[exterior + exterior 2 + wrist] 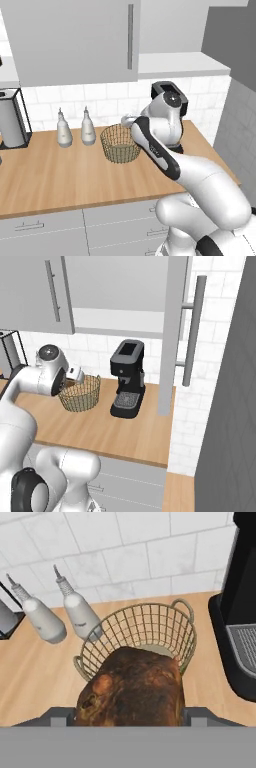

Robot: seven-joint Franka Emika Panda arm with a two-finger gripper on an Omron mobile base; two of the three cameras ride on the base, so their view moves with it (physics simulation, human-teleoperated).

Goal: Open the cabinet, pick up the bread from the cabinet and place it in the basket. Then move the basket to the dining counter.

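Hand view, bread: you've got the dark brown bread (131, 687) big in the foreground, sitting between your finger tips, right over the near rim of the basket.
Jaws: spread wide and clamped on the bread from both sides; the gripper (131, 714) is carrying it, not resting it on anything.
Basket: the tan-gold wire basket (150, 632) stands upright on the table just past the bread, one loop handle on its right rim and one on its near left rim, pale bottom showing through the mesh.
Basket from the base: left base view puts the basket (119, 144) on the wooden table (50, 180), just left of your forearm; right base view has the basket (82, 393) tucked right behind your wrist.
Bottles: two white squeeze bottles (60, 614) stand left of the basket, near the tiled wall (115, 547), close to it but apart.
Coffee machine: the black coffee machine (127, 378) sits on the table to the right of the basket, its drip tray facing you.
Cabinet: above the table, the grey cabinet (120, 286) has its right door (172, 336) swung out edge-on toward you, white shelf exposed; the left door (75, 40) looks shut, bar handle vertical.
Drawers: grey drawer fronts (45, 232) run below the table edge.
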